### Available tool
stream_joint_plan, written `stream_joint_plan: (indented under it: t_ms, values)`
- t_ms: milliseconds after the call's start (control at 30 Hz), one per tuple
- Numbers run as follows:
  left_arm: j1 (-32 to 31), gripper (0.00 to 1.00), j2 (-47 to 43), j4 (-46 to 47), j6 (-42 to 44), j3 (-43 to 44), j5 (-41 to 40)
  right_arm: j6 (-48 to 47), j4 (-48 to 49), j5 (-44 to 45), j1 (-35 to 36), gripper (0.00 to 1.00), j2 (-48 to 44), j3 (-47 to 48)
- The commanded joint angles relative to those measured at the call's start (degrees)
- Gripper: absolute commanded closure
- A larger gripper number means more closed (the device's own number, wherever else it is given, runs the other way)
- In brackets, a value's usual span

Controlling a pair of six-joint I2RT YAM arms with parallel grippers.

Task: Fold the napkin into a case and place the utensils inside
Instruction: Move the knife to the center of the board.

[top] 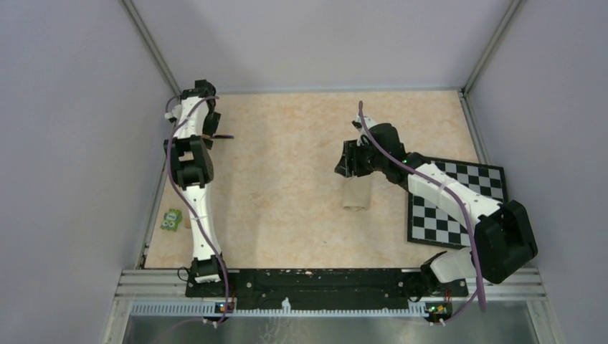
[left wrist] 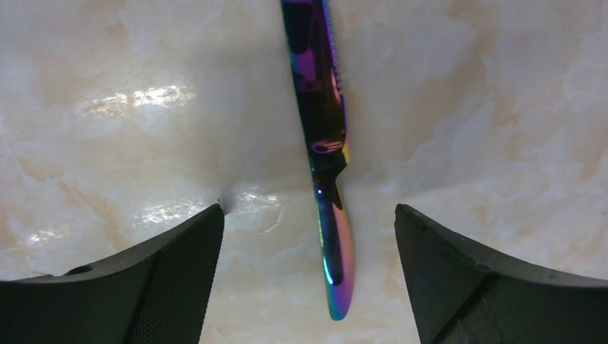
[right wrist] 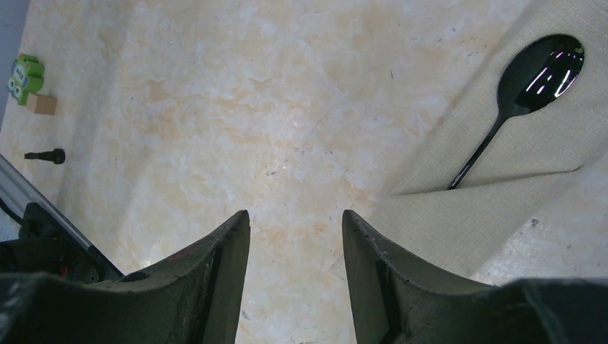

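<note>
We think the job is more than half done. The napkin (right wrist: 502,179) is folded into a long case (top: 356,195) in the middle of the counter (top: 287,158). The black spoon (right wrist: 534,79) lies in it, with its handle tucked under the fold. The purple knife (left wrist: 330,179) is not in yet. It lies flat on the counter, far over on the left. The left end effector (left wrist: 308,208) is wide open with the knife between its fingers, but they are not touching it. The right end effector (right wrist: 294,215) is open and holds nothing, just beside the case. Only the right wrist view shows us the spoon. From the top, the arm hides it. Only the left wrist view shows the knife clearly.
</note>
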Motion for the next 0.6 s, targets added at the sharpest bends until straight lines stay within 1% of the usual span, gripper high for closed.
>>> stream_joint_plan:
  t_ms: [0, 100, 200, 267, 367, 400, 467, 567]
  values:
    - [1.21, 0.11, 2.92, -2.06, -1.22, 3.03, -0.14, -0.23, 2.93, 0.11, -0.06, 0.5, 0.52, 0.09]
    - [1.62, 0.21, 4.33, -3.08, -0.18, 3.18, -0.78, -0.23, 2.97, -0.07, -0.06, 0.51, 0.91, 0.27]
    - [1.96, 0.32, 5.38, -6.02, 1.06, 3.23, -1.85, -0.23, 2.87, -0.23, -0.06, 0.51, 0.92, 0.33]
    - [1.95, 0.45, 5.86, -6.85, 3.3, 3.24, -3.32, -0.23, 2.88, -0.15, -0.06, 0.52, 0.78, 0.42]
    - [1.94, 0.6, 5.82, -7.55, 5.5, 1.58, -5.08, -0.23, 2.88, -0.08, -0.07, 0.52, 0.27, 0.42]
    - [1.94, 0.63, 5.59, -7.52, 6.16, 0.71, -5.44, -0.27, 2.88, 0.02, -0.07, 0.53, 0.17, 0.42]
    - [1.9, 0.68, 4.65, -7.45, 6.82, -1.97, -6.33, -0.32, 2.82, 0.26, -0.08, 0.53, -0.23, 0.38]
    - [1.84, 0.71, 1.08, -4.62, 9.32, -9.15, -5.32, -0.32, 2.87, 0.67, -0.06, 0.53, -1.09, 0.25]
